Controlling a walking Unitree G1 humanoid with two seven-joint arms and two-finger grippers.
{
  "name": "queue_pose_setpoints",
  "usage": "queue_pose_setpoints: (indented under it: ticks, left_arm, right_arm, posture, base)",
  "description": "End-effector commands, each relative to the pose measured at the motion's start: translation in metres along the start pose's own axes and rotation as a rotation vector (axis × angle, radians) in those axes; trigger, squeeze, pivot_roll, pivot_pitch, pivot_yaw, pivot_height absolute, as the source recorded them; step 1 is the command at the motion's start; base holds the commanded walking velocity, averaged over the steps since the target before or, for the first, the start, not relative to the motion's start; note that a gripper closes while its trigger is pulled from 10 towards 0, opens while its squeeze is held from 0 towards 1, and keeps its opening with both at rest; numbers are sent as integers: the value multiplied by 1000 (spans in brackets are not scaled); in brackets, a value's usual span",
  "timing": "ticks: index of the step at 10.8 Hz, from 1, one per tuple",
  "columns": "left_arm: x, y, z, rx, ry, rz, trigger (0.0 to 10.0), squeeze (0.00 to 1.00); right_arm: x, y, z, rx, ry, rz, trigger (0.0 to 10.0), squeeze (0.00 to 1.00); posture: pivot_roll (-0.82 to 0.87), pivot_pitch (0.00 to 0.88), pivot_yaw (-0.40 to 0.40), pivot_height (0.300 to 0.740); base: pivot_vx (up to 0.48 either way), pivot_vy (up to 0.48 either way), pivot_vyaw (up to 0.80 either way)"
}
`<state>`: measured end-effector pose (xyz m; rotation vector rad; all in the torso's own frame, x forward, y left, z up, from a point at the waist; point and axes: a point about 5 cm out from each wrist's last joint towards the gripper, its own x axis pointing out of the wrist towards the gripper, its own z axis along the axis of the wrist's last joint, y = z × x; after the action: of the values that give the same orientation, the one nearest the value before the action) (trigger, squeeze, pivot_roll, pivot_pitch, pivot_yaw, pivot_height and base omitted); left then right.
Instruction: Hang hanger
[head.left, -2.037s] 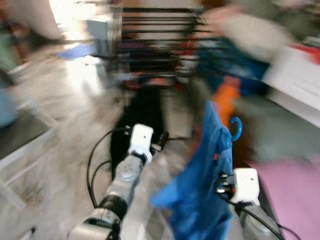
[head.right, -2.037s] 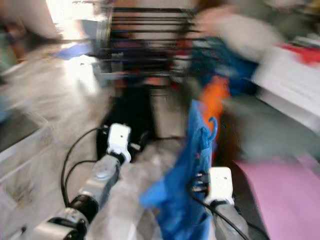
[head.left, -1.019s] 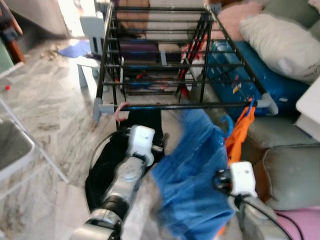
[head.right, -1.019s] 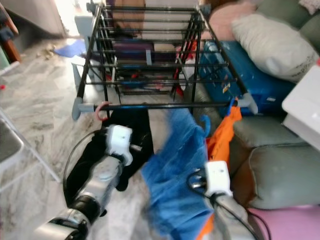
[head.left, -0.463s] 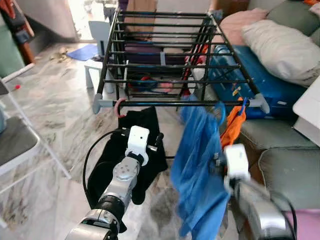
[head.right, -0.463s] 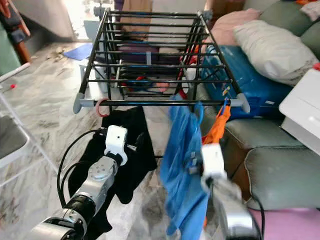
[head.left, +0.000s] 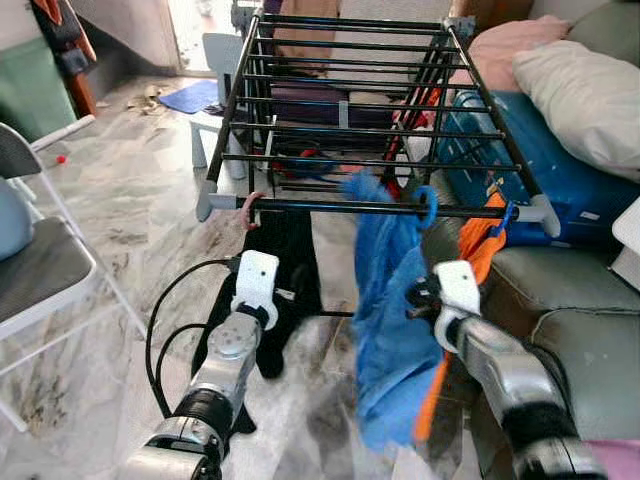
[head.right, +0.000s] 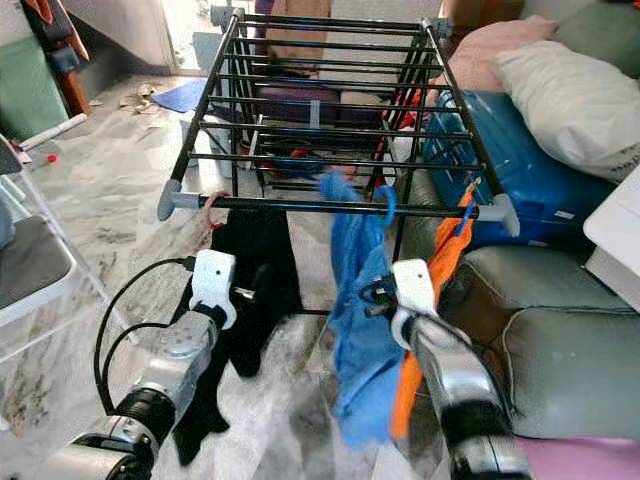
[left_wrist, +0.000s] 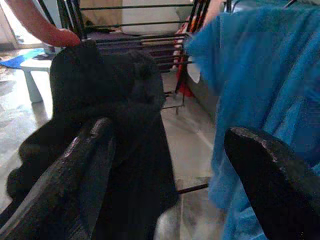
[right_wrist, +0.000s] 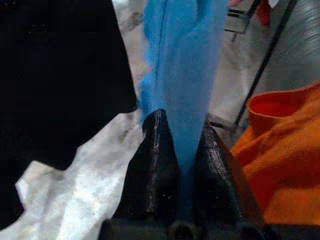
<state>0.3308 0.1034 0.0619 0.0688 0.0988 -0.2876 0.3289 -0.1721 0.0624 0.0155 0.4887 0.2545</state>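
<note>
Gripped between the two fingers of the right gripper (right_wrist: 181, 165) is a fold of the blue garment (right_wrist: 182, 65), as the right wrist view shows: the fingers are pressed close together with the cloth running up out of them. An orange garment (right_wrist: 280, 145) lies just beside it, and a black garment (right_wrist: 60, 75) is seen on the other side.

From the left wrist, the left gripper (left_wrist: 172, 160) is seen spread wide and holding nothing. The black garment hangs near one finger, the blue garment near the other. It appears to be kept ready rather than at work.

In the left eye view, the blue hanger hook (head.left: 427, 207) is seen at the front rail of the drying rack (head.left: 300, 204), apparently looped over it, between a pink hook (head.left: 250, 210) near the rack's front left corner and the orange garment's hook near its front right corner. Whether the hook is fully seated cannot be told. The blue garment is held low down, probably so that the hanger is steadied while the hook settles on the rail. A folding chair (head.left: 45, 265) stands well apart on the left, and a sofa (head.left: 560, 300) with a pillow (head.left: 590, 95) on the right.

In the right eye view the same arrangement is shown.
</note>
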Motion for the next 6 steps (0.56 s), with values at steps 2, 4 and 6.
queue_pose_setpoints:
  ticks: [2,4,6]
  left_arm:
    - [-1,3,0,4,3,5,10000,0]
    - [-1,5,0,-21,14,5,10000,0]
    - [1,0,2,-24,14,-29,10000,0]
  right_arm:
    - [9,-3,5,142,-12,13,10000,0]
    - [9,-5,-13,157,26,-9,10000,0]
    - [6,-15,-19,170,11,-67,10000,0]
  posture:
    - [115,0,-83,740]
    - [112,0,-76,740]
    - [95,0,-68,740]
  base:
    - [0,0,0]
    - [0,0,0]
    - [0,375,0]
